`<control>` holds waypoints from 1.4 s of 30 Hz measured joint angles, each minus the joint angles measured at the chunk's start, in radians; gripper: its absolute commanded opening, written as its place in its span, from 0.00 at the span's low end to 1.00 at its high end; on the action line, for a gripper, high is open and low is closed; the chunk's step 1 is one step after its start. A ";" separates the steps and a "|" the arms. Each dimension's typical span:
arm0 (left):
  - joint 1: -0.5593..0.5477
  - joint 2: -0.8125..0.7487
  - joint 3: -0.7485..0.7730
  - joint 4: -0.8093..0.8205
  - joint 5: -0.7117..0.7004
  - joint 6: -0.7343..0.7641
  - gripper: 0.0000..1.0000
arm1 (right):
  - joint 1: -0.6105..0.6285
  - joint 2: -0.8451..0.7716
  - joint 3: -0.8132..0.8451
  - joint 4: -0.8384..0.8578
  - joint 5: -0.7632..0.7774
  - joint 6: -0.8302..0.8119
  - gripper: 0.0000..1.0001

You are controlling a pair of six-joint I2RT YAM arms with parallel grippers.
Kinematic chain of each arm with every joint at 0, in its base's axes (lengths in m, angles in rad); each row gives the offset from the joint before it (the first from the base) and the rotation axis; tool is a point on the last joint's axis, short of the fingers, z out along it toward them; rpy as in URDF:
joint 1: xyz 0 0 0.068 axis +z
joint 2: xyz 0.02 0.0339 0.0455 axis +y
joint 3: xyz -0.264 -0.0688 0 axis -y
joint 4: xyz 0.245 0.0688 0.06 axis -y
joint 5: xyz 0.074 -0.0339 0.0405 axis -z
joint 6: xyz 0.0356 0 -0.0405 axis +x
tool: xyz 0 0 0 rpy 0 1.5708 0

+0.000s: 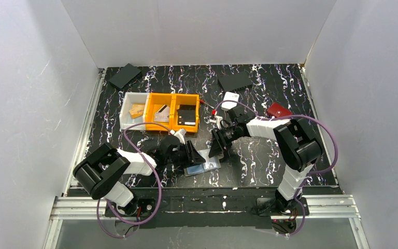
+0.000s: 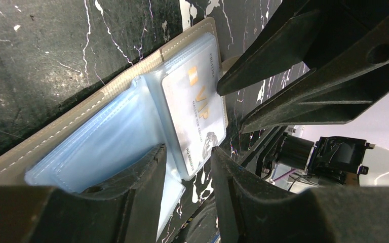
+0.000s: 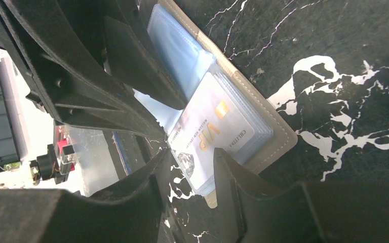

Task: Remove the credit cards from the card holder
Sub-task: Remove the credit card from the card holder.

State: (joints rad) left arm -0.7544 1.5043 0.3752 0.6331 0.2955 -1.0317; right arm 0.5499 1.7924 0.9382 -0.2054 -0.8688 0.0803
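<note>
Where the two arms meet near the front of the desk [image 1: 259,161], the card holder [image 1: 204,167] lies spread open and flat. Its stitched taupe rim frames a stack of pale blue sleeves [image 2: 106,147]. One credit card [image 2: 195,114], silvery-white with gold "VIP" lettering, sits in the sleeves of one half and lies within the holder's edge (one end has a small diamond emblem).

The left hand [image 2: 187,152] comes in low with its fingers parted. One finger lies on the blue sleeves and the other stands beside the card's end; it clamps nothing that I can see. The right hand [image 3: 191,152] reaches in from the opposite side, tilted down, its fingers also apart and astride the same end. Whether they pinch the card or merely flank it, I cannot tell. The two hands are very near each other over the holder. Whether more cards sit in the other sleeves cannot be told.

Farther back on the desk stand two orange bins [image 1: 172,111] and a white bin [image 1: 126,116] side by side. A small white case [image 1: 231,98] and a red wallet [image 1: 279,110] lie to the right, all well apart from the holder.
</note>
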 measured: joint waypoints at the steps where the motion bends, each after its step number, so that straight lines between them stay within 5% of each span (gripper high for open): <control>1: 0.000 0.002 -0.002 0.006 0.000 -0.002 0.38 | 0.000 0.002 0.000 0.003 -0.003 0.004 0.46; 22: 0.003 0.031 -0.022 0.078 0.005 -0.051 0.37 | -0.006 -0.023 0.001 -0.014 0.130 -0.013 0.47; 36: 0.005 0.043 -0.022 0.097 0.014 -0.055 0.38 | -0.006 0.010 -0.005 0.006 0.007 0.023 0.46; 42: 0.005 0.050 -0.032 0.125 0.014 -0.066 0.38 | -0.005 -0.028 -0.005 -0.005 0.129 -0.008 0.47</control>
State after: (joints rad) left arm -0.7498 1.5547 0.3428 0.7582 0.3099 -1.0973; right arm 0.5449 1.7645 0.9329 -0.2104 -0.7395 0.0719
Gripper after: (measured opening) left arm 0.373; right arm 0.461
